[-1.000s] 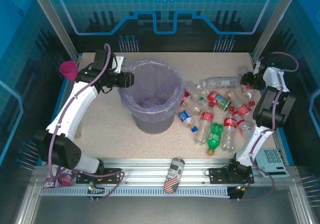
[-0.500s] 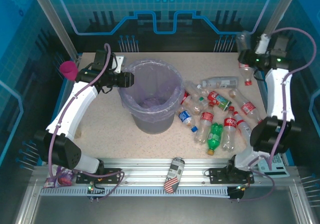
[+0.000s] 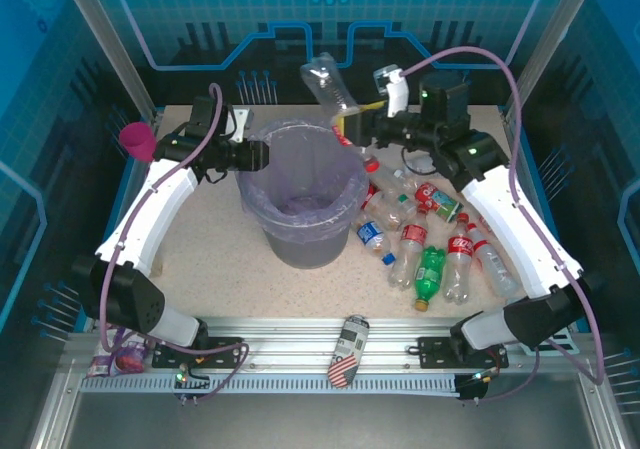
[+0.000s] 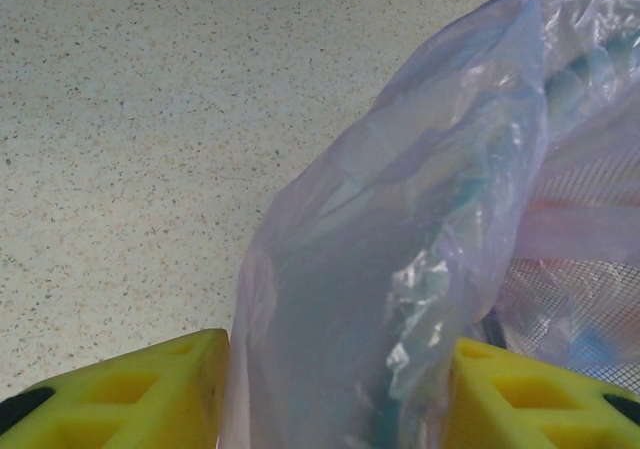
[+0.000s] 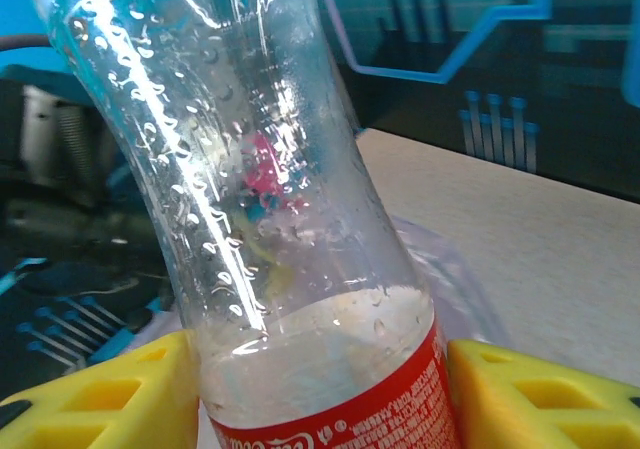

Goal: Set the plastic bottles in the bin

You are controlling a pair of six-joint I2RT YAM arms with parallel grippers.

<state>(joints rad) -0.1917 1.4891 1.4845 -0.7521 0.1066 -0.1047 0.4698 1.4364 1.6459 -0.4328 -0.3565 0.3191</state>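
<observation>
The right jaws were clamped on a clear red-labelled bottle (image 3: 330, 81), held tilted above the far rim of the bin (image 3: 300, 241). The left jaws pinched its bagged left rim. Other bottles (image 3: 430, 239) lay on the surface (image 3: 200, 249) beside it.

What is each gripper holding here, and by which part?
The right gripper holds a clear bottle, jaws on its red-labelled band. The left gripper holds the bin, jaws pinching its bag-lined rim.

Left arm (image 3: 160, 204) reaches forward, left tool (image 3: 262, 156) straddling the rim of the bin (image 3: 358, 179). Right arm (image 3: 510, 219) arcs up and leftward, right tool (image 3: 352, 127) clamped on a bottle (image 3: 328, 81).
</observation>
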